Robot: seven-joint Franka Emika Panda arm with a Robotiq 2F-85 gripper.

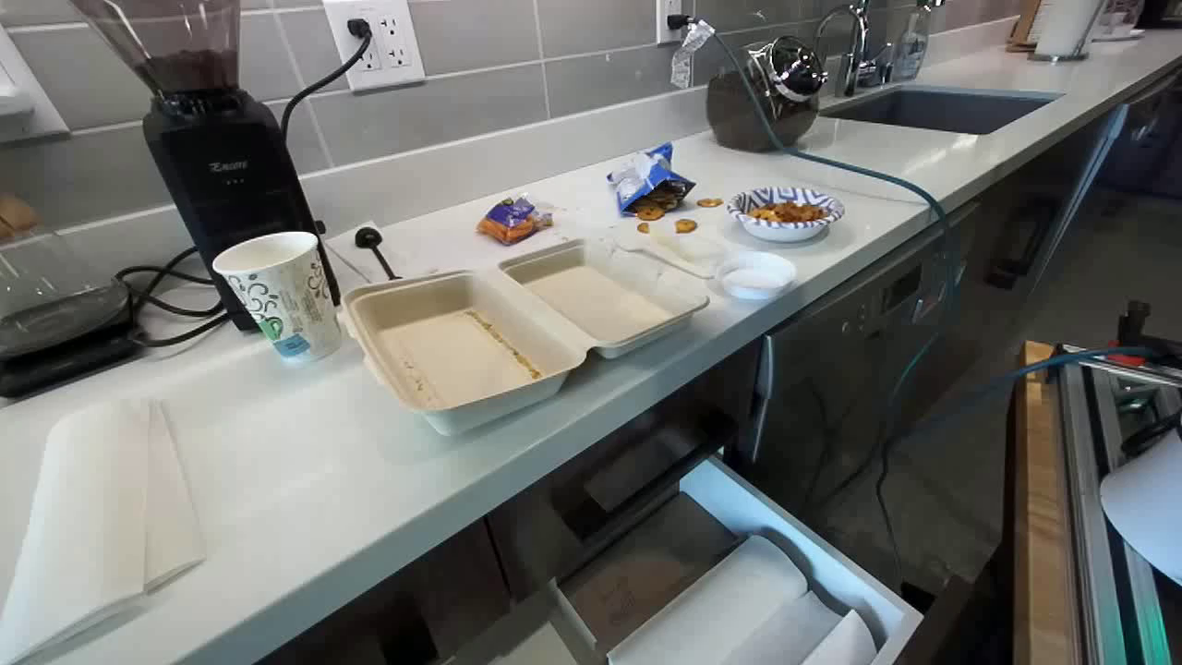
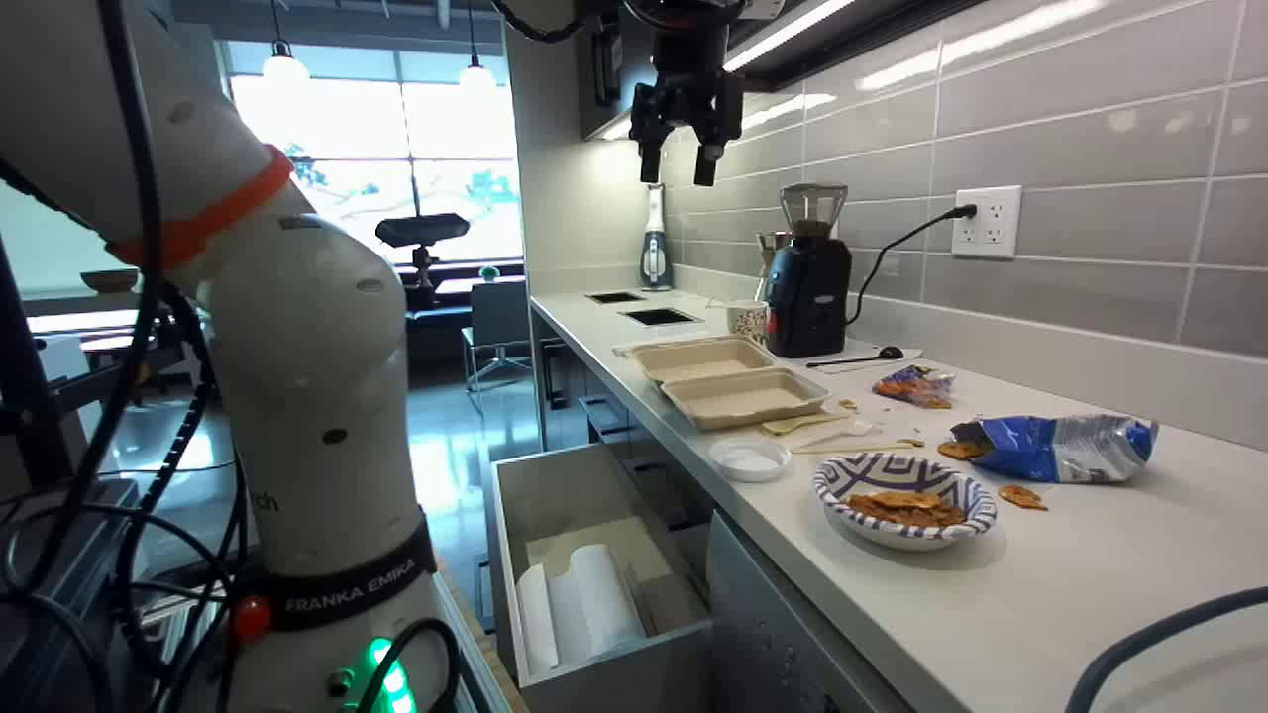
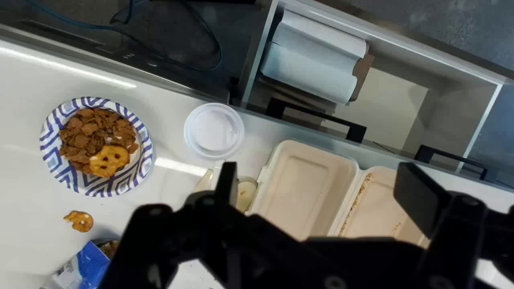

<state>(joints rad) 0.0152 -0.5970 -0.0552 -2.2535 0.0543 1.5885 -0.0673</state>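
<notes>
Above the counter (image 2: 1100, 564), the gripper (image 2: 678, 174) hovers, spread wide, holding nothing; it seems merely poised, and any grasp would call for lowering. Below it, in the wrist view, sits a matte, open fibre clamshell (image 3: 309, 188); at its ten o'clock, a smooth round plastic dish (image 3: 215, 130); farther, toward nine, a zigzag-printed bowl (image 3: 50, 150) of crinkled flakes (image 3: 82, 130).

White arm (image 2: 307, 396), orange band (image 2: 226, 211), black two-fingered hand (image 2: 678, 170)
</notes>
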